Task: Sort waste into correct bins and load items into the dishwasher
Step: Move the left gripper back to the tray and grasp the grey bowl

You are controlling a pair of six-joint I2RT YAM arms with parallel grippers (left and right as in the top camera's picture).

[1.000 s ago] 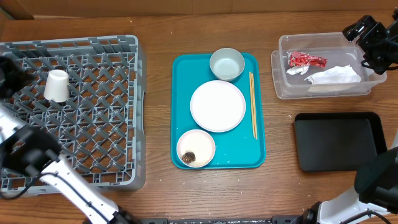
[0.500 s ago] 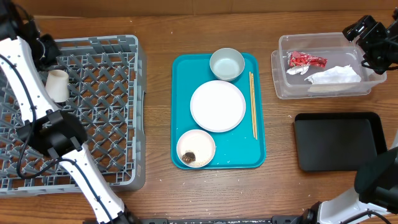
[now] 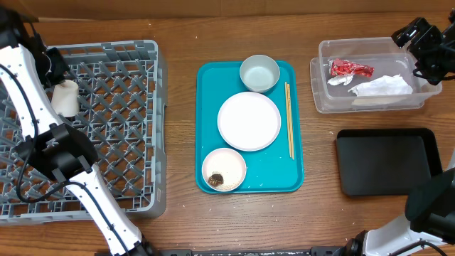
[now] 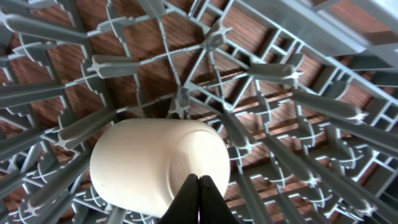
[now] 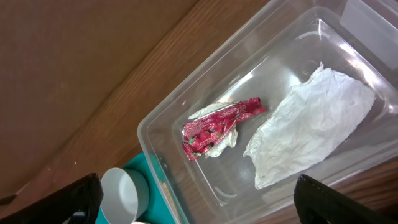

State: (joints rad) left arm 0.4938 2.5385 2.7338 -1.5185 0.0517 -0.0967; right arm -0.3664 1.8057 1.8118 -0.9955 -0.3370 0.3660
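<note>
Currently, the cup (image 3: pixel 65 98) lies near the far-left corner of the dish rack (image 3: pixel 106 163). The left gripper (image 4: pixel 199 198) is pinched shut, empty, above it. Loading appears in hand; next, open and fetch a bowl (image 3: pixel 259 72) from the teal tray (image 3: pixel 281 174). The right gripper (image 5: pixel 205 200) hangs wide over the clear tub (image 3: pixel 377 103).

This is a robot lab bench laid out with kitchenware. A bare wooden table (image 3: pixel 178 28) carries everything, with a plain brown board (image 3: pixel 213 6) along its far edge. A white-and-black robot arm (image 3: pixel 92 206) rises from the near left and another robot arm (image 3: pixel 395 231) from the near right. The goods sit straight on the wood: a square grey plastic lattice dish rack (image 3: pixel 161 128) at left, a teal rectangular serving tray (image 3: pixel 295 171) bearing white dishes (image 3: pixel 249 121) in the middle, and a clear plastic tub (image 3: pixel 320 92) and a shallow black tray (image 3: pixel 387 163) at right.
</note>
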